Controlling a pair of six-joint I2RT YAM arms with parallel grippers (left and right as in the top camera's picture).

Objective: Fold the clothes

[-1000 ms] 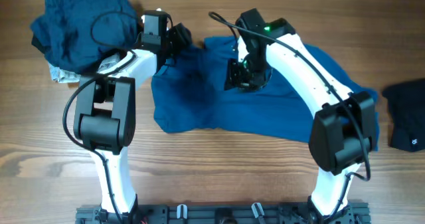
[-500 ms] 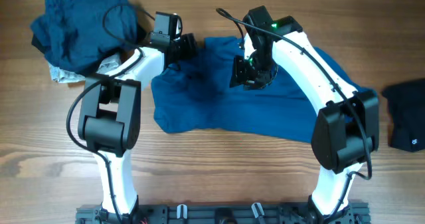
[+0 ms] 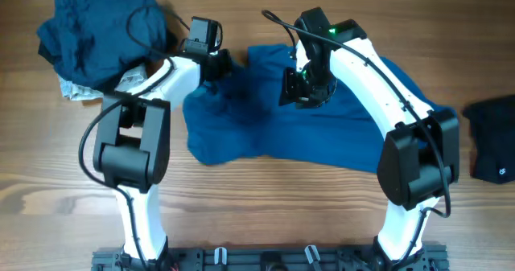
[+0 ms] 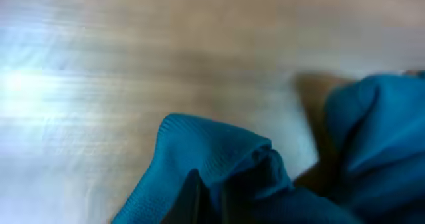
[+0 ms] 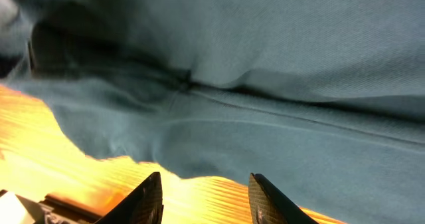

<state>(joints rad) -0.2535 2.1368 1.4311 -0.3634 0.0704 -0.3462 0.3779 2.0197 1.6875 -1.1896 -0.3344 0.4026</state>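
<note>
A blue garment (image 3: 322,130) lies spread and rumpled across the middle of the wooden table. My left gripper (image 3: 223,63) is at its upper-left edge and is shut on a bunched fold of the blue cloth (image 4: 212,144). In the left wrist view the dark fingers (image 4: 192,201) pinch that fold at the bottom of the frame. My right gripper (image 3: 304,92) hangs over the garment's upper middle. Its jaws (image 5: 207,201) stand open with nothing between them, above the garment (image 5: 279,84) and bare wood.
A heap of dark blue clothes (image 3: 100,30) sits at the back left, with a pale cloth (image 3: 75,90) poking out beneath it. A black garment (image 3: 492,138) lies at the right edge. The arm bases stand along the front edge.
My left gripper has moved down to the garment's upper-left edge and shut on the cloth, which now bunches there. The right arm shifted slightly right, then held still.
</note>
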